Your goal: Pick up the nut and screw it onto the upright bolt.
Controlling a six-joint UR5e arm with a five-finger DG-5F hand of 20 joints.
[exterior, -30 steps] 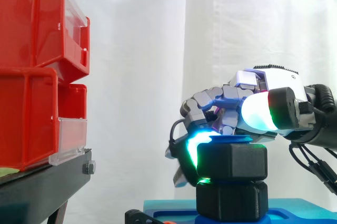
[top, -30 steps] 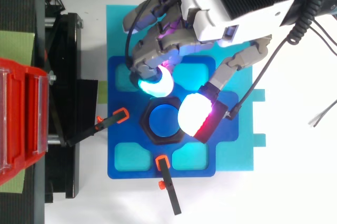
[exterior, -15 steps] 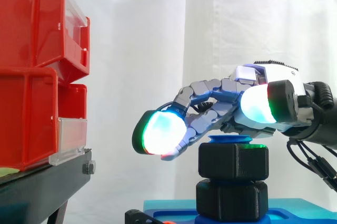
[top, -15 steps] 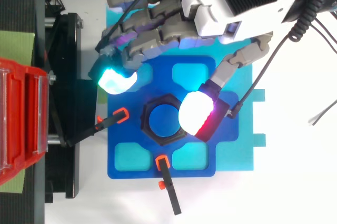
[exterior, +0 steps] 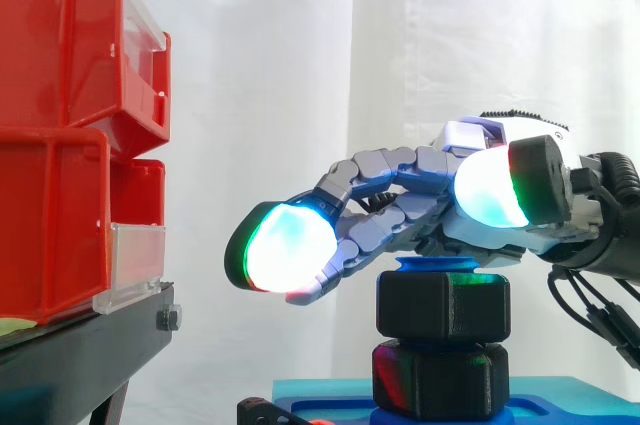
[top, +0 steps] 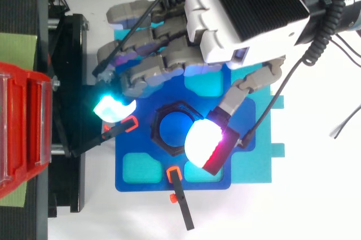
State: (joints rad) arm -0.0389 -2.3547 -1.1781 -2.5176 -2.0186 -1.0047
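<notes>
We see an evenly bright scene. The white curtain (exterior: 300,95) behind the nut (exterior: 443,305) is lit flat and close to washed out. The strongest local light comes from the glowing pads (exterior: 285,248) of the hand (top: 248,14). One pad glares white-green left of the nut, and another, above it, lays a green sheen along the nut's top edge. From above, a cyan glow spills onto the black stand (top: 70,110) left of the nut. The white table (top: 316,195) right of the nut is bright, with only faint shadows.

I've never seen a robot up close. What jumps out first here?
The glowing fingertips of the robot hand stand out, stretched toward the left. Under the hand a black nut sits on a blue bolt, and red bins are stacked at the far left.
</notes>
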